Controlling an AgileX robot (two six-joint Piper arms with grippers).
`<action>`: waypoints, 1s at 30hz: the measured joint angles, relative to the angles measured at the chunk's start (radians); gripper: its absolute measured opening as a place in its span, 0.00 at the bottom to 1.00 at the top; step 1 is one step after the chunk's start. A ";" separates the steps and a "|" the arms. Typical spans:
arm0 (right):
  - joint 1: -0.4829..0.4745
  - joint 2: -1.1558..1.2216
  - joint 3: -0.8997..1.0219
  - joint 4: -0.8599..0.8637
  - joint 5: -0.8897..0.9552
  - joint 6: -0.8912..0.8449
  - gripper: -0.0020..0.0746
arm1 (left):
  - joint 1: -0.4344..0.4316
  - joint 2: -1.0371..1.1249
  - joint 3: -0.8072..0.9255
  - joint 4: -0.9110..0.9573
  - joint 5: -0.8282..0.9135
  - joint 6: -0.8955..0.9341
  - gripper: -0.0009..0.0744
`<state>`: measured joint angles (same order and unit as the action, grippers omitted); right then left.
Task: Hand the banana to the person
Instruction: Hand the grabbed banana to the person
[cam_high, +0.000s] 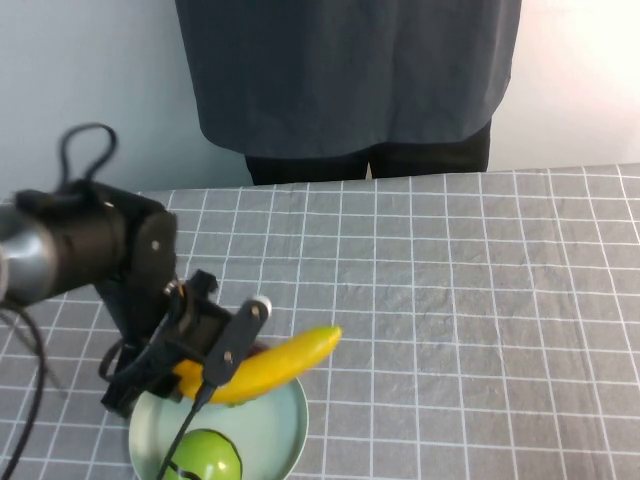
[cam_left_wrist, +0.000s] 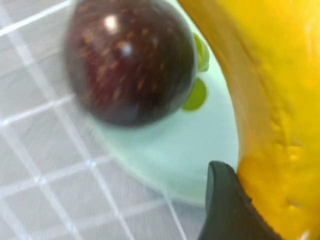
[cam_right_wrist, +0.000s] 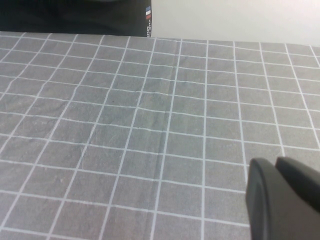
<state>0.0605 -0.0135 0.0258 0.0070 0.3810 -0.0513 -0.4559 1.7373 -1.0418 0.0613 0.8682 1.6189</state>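
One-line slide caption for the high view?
Left hand lifts banana above plate near person; right hand unseen.

You've got a pale green plate (cam_high: 285, 432) at the desk's near-left edge, carrying a round green fruit (cam_high: 208, 458) and a dark red-purple fruit (cam_left_wrist: 131, 60). Grey checked cloth (cam_high: 470, 300) covers the desk.
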 joint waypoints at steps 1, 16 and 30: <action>0.000 0.000 0.000 0.000 0.000 0.000 0.02 | 0.000 -0.028 0.000 -0.004 0.009 -0.026 0.40; 0.000 0.000 0.000 0.000 0.000 0.000 0.02 | 0.000 -0.237 -0.206 -0.027 -0.033 -0.926 0.40; 0.000 0.000 0.000 0.000 0.000 0.000 0.02 | -0.004 -0.159 -0.337 0.052 -0.017 -1.170 0.39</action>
<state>0.0605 -0.0135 0.0258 0.0070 0.3810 -0.0513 -0.4597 1.5787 -1.3788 0.1135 0.8515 0.4494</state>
